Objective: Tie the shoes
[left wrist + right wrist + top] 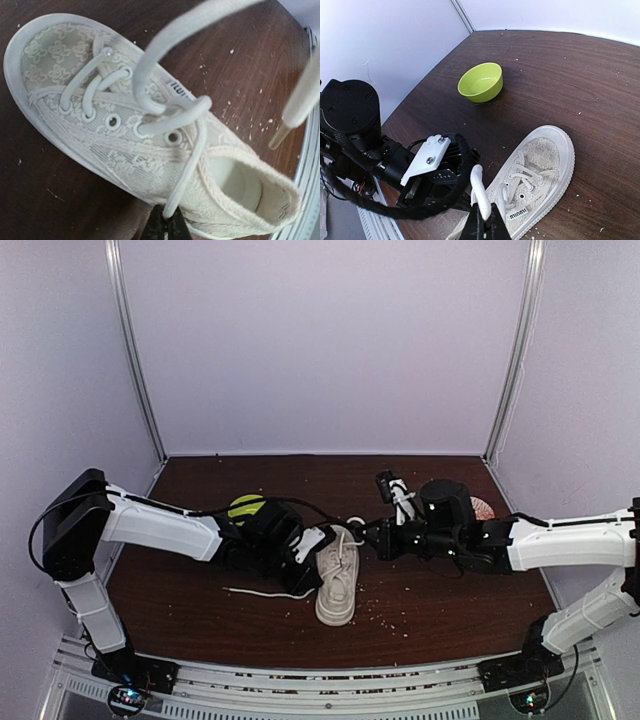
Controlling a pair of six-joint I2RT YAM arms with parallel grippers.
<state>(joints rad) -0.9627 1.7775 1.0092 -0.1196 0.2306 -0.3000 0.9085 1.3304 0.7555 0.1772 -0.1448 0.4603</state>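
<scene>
Top view: the sneaker (pixel 338 590) lies mid-table (pixel 450 610) between both arms, with a loose lace end (pixel 265 592) trailing to its left.

Left wrist view: the left pincer (pixel 167 226) is closed on a lace strand (pixel 187 167) coming from the eyelets. A hard pull could drag the light shoe or let the strand slip out.

Right wrist view: the right pincer (pixel 482 227) is clamped on a white loop (pixel 477 182), which may collapse if it slackens. The sneaker is off-white patterned fabric on a thick white sole.
</scene>
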